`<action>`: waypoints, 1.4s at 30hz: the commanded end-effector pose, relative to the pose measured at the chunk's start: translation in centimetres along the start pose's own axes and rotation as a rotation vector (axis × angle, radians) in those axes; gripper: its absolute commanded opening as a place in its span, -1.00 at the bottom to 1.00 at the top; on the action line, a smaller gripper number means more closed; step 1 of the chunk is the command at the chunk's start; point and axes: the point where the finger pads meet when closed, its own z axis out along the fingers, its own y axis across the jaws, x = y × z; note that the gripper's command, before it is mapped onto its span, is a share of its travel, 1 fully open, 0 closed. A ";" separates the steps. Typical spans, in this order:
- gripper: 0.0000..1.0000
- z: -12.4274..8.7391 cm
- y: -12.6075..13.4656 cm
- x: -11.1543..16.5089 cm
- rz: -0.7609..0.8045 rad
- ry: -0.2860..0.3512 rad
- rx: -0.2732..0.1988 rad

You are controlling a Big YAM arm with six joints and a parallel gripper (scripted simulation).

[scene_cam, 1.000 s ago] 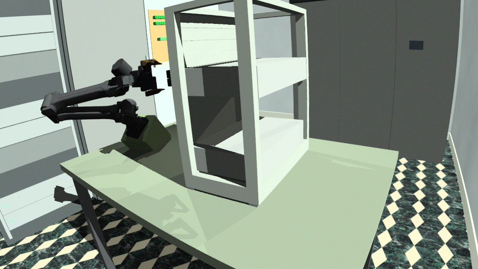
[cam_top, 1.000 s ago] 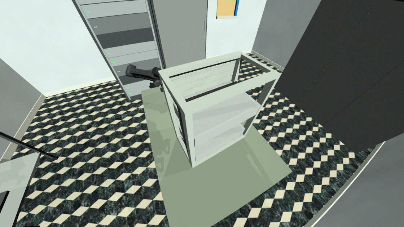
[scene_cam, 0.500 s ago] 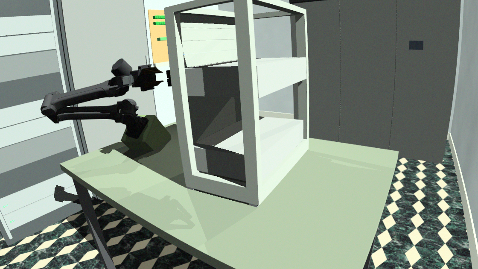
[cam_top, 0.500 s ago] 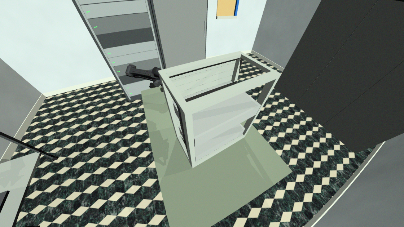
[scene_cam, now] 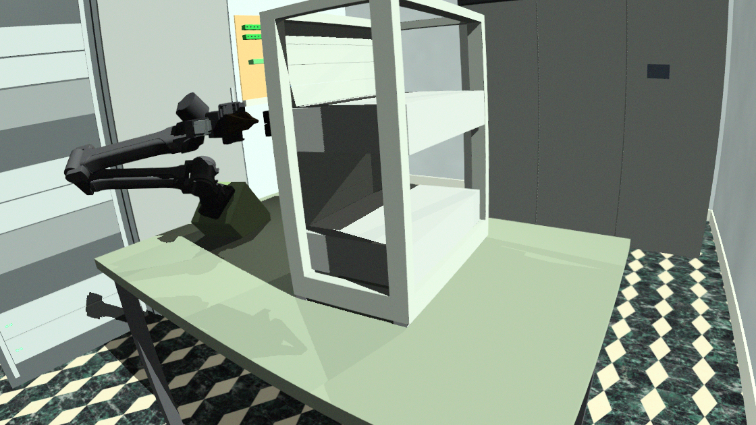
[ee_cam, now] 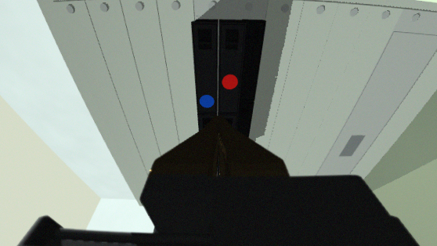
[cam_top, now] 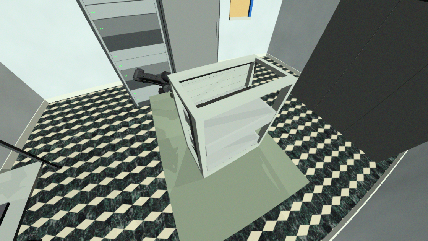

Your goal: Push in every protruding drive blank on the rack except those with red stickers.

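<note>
The pale rack point(scene_cam: 378, 158) stands on the green table, and also shows in the top view point(cam_top: 227, 110). In the wrist view two black drive blanks stick out of its front side by side. The left blank point(ee_cam: 205, 74) has a blue sticker. The right blank point(ee_cam: 231, 70) has a red sticker and sticks out further. My gripper point(ee_cam: 218, 122) is shut and empty, its tip pointing at the blanks' lower part, a short gap away. In the exterior view the gripper point(scene_cam: 252, 122) is level with the protruding blanks point(scene_cam: 267, 122), not touching.
The arm's base point(scene_cam: 221, 208) sits on the table's far left corner. A tall server cabinet point(cam_top: 128, 44) stands behind the arm. Dark cabinets point(scene_cam: 581, 116) line the right wall. An orange panel point(scene_cam: 248, 58) hangs on the wall behind the rack.
</note>
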 end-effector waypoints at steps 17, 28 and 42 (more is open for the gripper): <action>-1.00 0.4 0.8 -1.0 0.027 -0.024 -0.008; -1.00 0.4 -0.1 2.9 -0.001 0.002 -0.007; -1.00 1.2 -0.9 9.3 -0.001 0.003 -0.007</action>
